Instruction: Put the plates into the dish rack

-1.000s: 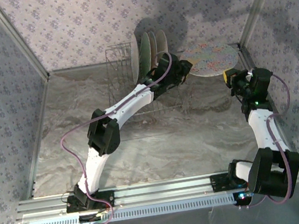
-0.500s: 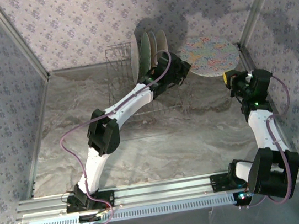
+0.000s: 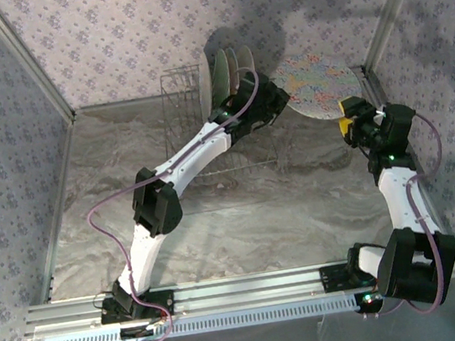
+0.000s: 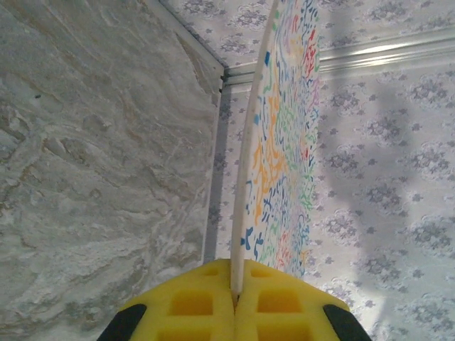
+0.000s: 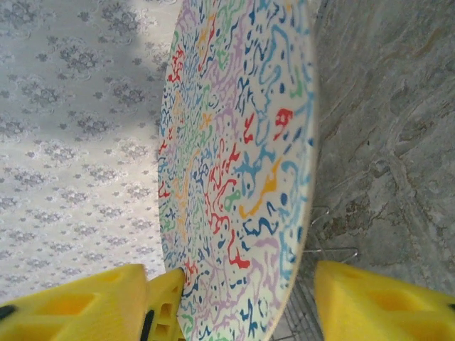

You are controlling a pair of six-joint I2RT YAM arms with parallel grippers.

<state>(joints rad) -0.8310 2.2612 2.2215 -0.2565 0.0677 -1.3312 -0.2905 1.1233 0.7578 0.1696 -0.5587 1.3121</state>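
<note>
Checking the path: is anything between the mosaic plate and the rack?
No loose object. The left gripper pinches the plate right of the rack; other plates already stand in its far end.

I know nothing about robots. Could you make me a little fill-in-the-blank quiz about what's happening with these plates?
1. The left claw is clamped ___ on the rim of the squiggly colourful plate.
2. The right claw stands ___ around that plate's edge.
3. Both claws are coloured ___ at the tips.
4. The other plates in the wire rack stand ___, not flat.

Missing words: shut; open; yellow; upright.
</note>
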